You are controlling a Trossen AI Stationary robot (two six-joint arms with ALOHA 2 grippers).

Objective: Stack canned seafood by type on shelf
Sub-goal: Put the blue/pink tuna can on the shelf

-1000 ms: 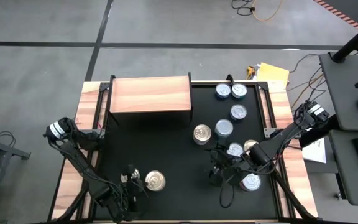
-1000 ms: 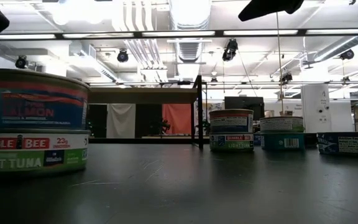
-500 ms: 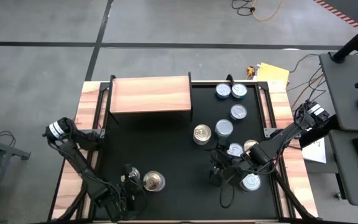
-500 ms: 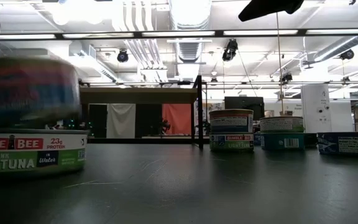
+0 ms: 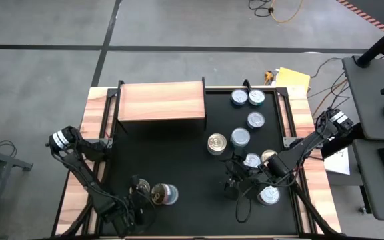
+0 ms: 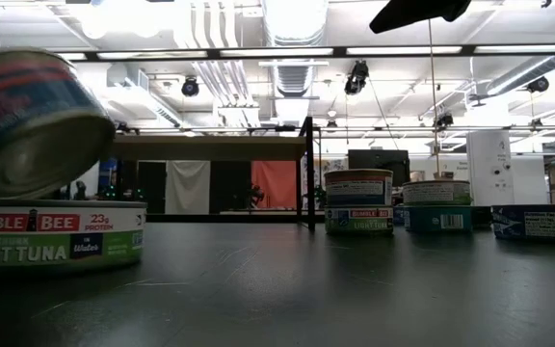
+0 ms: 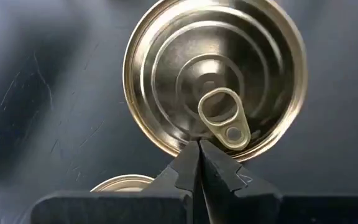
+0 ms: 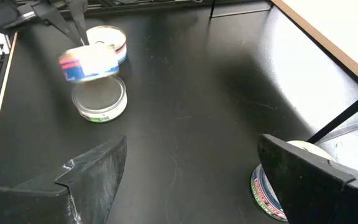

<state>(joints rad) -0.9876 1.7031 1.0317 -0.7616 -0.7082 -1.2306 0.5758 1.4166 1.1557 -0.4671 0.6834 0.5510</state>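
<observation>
Gold-topped tin (image 5: 164, 194) sits at the left gripper (image 5: 141, 197) near the table's front edge in the high view, well apart from the empty shelf (image 5: 161, 101); it has tipped up since a second ago. Low view: the tin (image 6: 27, 125), level before, now tilts off the tuna can (image 6: 54, 232) beneath, probably being peeled from a mismatched stack. Left wrist view: closed fingertips (image 7: 188, 163) pinch its rim. Right wrist view: the right gripper (image 8: 191, 171) hangs wide open, idle.
</observation>
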